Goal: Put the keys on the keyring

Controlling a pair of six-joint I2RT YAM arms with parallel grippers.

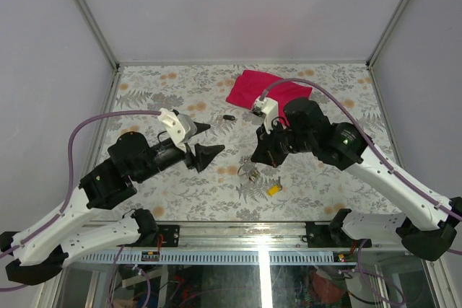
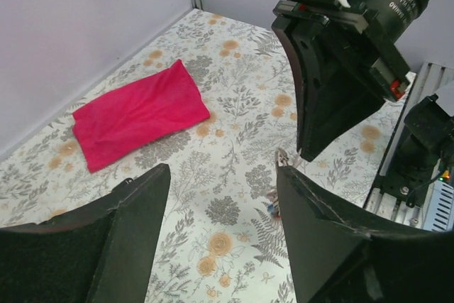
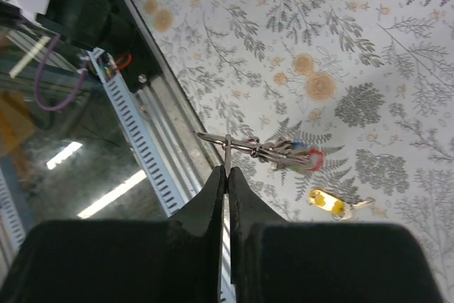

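My right gripper is pinched tight on the keyring, above about the middle of the table. The yellow key lies just beside it. Left gripper gapes wide, off to the side.

The left gripper reaches toward the table centre, jaws spread wide. The right gripper angles downward, fingers pinched together on the keyring.

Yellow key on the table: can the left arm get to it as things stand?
Probably not directly. The yellow key lies uncovered, but the right hand, shut on the keyring, hangs between it and the open left hand. Coming round the near side looks possible.
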